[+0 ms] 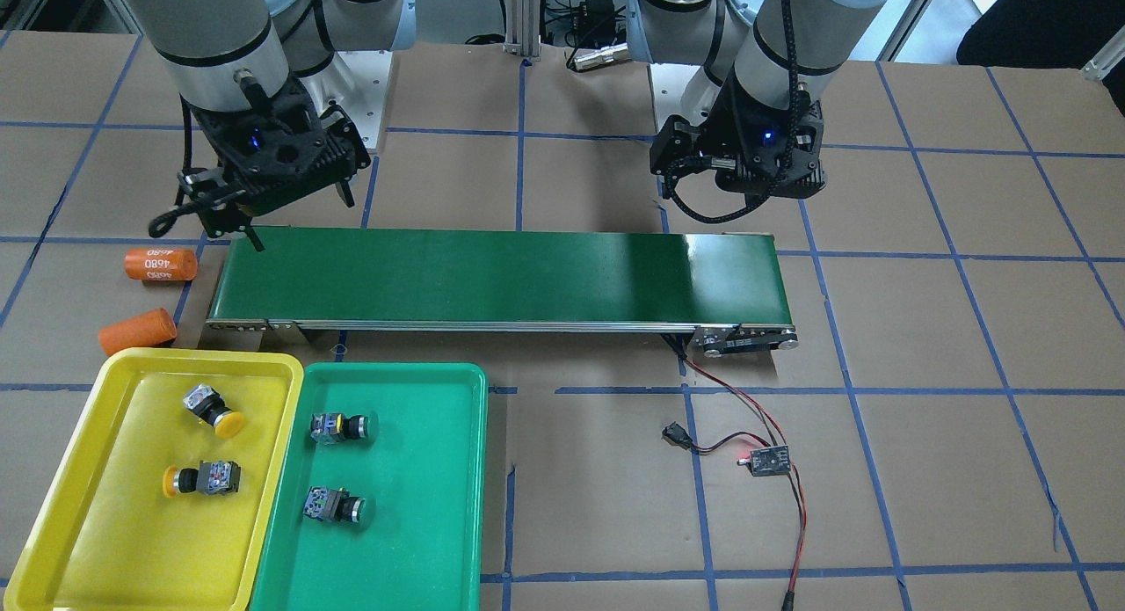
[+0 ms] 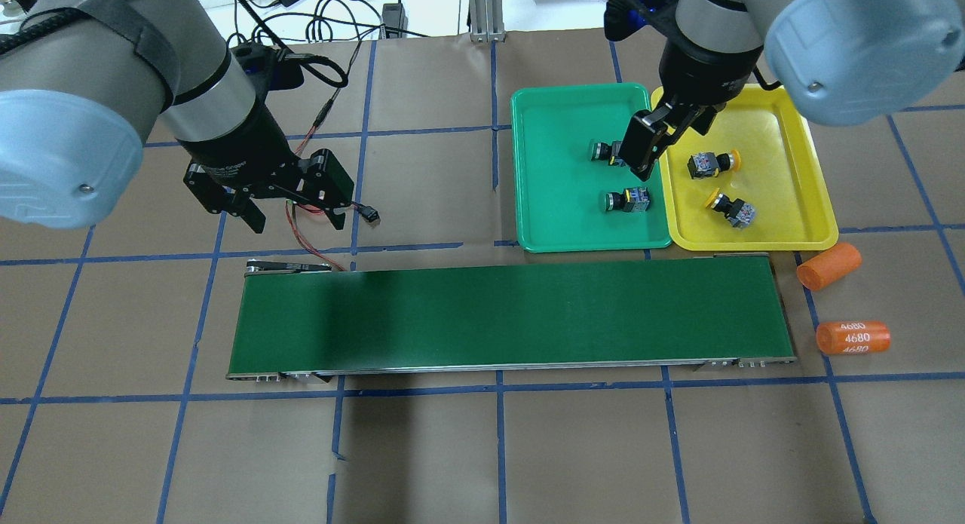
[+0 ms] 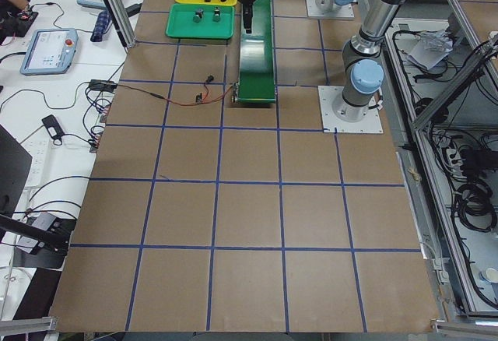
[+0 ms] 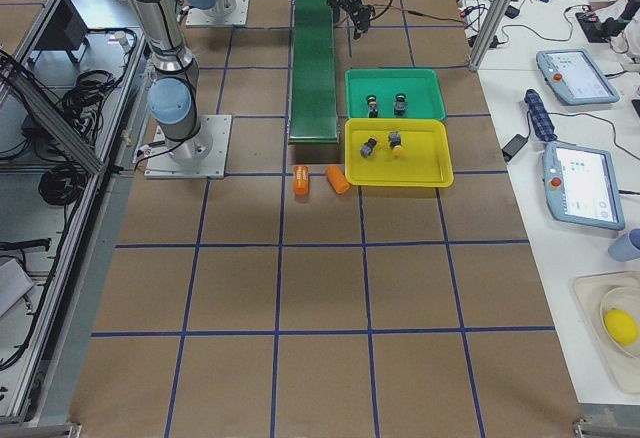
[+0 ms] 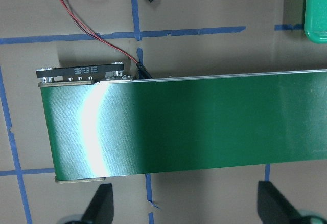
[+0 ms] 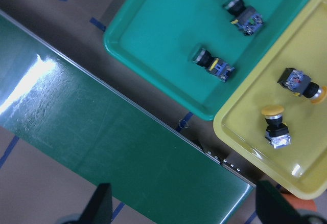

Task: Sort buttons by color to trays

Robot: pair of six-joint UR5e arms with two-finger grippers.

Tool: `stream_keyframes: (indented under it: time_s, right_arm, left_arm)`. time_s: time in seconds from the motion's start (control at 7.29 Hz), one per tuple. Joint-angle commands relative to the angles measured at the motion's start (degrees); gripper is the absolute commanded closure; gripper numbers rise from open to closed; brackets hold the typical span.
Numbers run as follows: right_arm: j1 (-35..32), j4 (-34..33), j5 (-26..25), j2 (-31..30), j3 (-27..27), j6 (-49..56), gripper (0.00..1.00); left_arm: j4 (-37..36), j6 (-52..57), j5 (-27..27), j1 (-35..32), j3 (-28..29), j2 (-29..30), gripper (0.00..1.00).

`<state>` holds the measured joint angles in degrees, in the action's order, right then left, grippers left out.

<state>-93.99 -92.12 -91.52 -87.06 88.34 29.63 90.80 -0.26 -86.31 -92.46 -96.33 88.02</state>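
Two yellow-capped buttons [image 1: 202,479] in yellow tray [image 1: 114,541], two green-capped buttons [image 1: 341,427] in green tray [image 1: 413,505], probably lying sideways; left gripper [image 2: 295,219], right gripper [image 6: 183,206] spread wide, holding nothing.

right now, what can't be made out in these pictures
Overhead view: the right end effector covers the body of one green button.
Front-facing view: the yellow tray is cut off by the bottom-left frame edge.
Front-facing view: print on the small circuit board is too small to read.
Right side view: the yellow buttons are too small for detail.

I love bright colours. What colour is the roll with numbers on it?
The numbered cylinder is orange with white digits, clearest in the front-facing view.
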Motion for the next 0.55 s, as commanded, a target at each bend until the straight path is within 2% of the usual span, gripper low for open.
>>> stream_keyframes:
  time_s: [0.0, 0.14, 0.41]
  right_arm:
    - [7.1, -0.1, 3.8, -1.0, 0.1, -7.8, 0.0]
    - [6.8, 0.7, 7.2, -1.3, 0.2, -9.7, 0.0]
    - [6.7, 1.0, 4.3, -5.4, 0.2, -14.6, 0.0]
  left_arm:
    - [0.0, 0.0, 0.0, 0.0, 0.0, 0.0, 0.0]
    - [0.0, 0.0, 0.0, 0.0, -0.1, 0.0, 0.0]
    - [0.0, 0.0, 0.0, 0.0, -0.1, -0.2, 0.0]
